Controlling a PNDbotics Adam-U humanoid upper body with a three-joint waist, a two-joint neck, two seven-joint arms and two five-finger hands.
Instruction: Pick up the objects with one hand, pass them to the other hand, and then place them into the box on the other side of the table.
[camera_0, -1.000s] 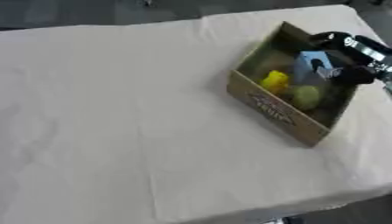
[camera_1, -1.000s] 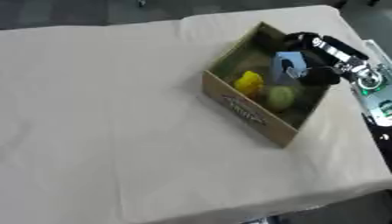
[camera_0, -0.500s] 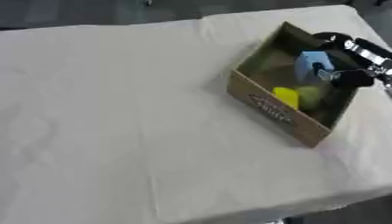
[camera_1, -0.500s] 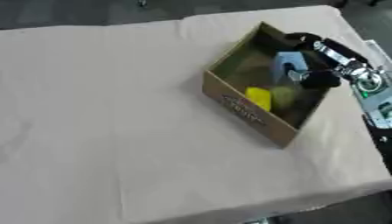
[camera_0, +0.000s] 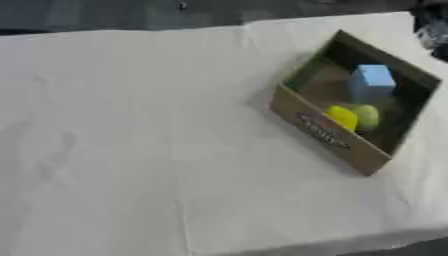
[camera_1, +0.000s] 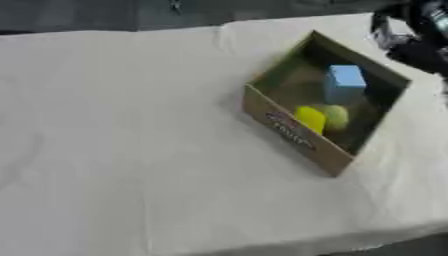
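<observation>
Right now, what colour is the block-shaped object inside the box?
Light blue. The block sits in the cardboard box, clearest in the left eye view.

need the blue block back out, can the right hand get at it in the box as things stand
Probably yes: the right hand sits just past the box at its far right, the box is open-topped, and the blue block stands uncovered.

Table (camera_0: 131, 150): my worktop, matt cream cloth, lightly creased. Box (camera_1: 293, 136): matt brown cardboard, printed front wall. Blue block (camera_1: 345, 83): smooth, matt. Yellow piece (camera_1: 309, 119): smooth, slightly glossy, plastic-looking.
</observation>
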